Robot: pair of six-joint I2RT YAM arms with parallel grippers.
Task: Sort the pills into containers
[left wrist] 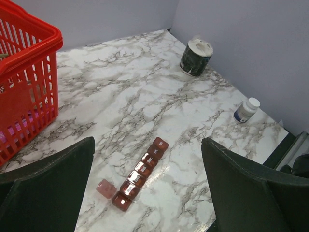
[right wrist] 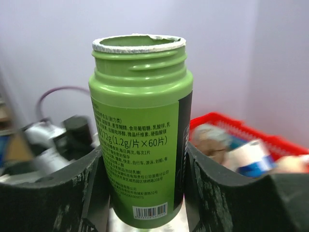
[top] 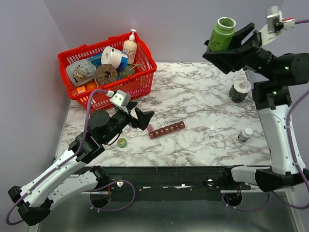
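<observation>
right claw grasps green bottle, label legible wrist-side; left claw released.

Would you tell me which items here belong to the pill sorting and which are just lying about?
Job: green bottle, held in right gripper; compartment strip; perhaps the small white bottle.
Lying about: red basket, dark tub.

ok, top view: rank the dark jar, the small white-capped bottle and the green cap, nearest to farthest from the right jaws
1. Dark jar: right edge of the table, toward the back.
2. Small white-capped bottle: right side, nearer the front.
3. Green cap: left side, beside the left arm.
</observation>
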